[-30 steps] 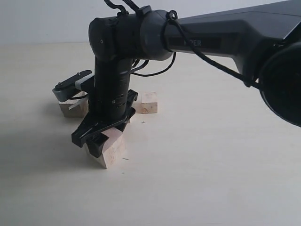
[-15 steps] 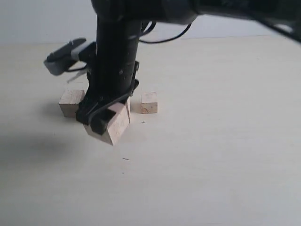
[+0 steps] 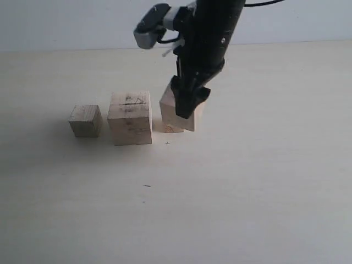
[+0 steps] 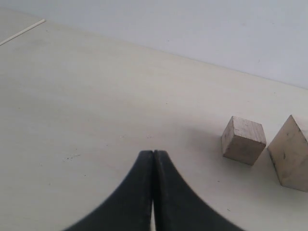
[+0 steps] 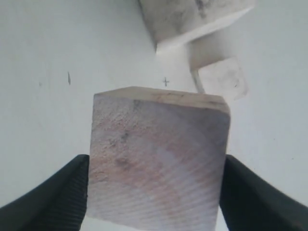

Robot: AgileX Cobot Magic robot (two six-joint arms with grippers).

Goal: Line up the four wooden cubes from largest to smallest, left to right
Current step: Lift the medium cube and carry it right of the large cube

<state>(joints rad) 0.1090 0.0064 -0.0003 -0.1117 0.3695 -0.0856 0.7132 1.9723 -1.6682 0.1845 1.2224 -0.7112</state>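
Observation:
My right gripper [image 3: 186, 105] is shut on a mid-sized wooden cube [image 3: 166, 107], which hangs tilted well above the table. In the right wrist view this cube [image 5: 159, 163] fills the gap between the two black fingers [image 5: 57, 192]. The largest cube [image 3: 130, 118], with dark scribbles on top, stands just left of it. The smallest cube [image 3: 169, 128] peeks out from behind the held one and also shows in the right wrist view [image 5: 222, 79]. Another cube [image 3: 85, 121] sits at the far left. My left gripper [image 4: 153, 155] is shut and empty, high over bare table, away from that cube [image 4: 243, 139].
The pale wooden table [image 3: 247, 181] stretches out to the front and right of the cubes. A white wall rises behind the table's far edge. The largest cube's corner [image 4: 290, 154] shows at the edge of the left wrist view.
My right gripper has lifted the mid-sized cube from the front left and carried it back and to the right, past the largest cube, which now stands in plain view.

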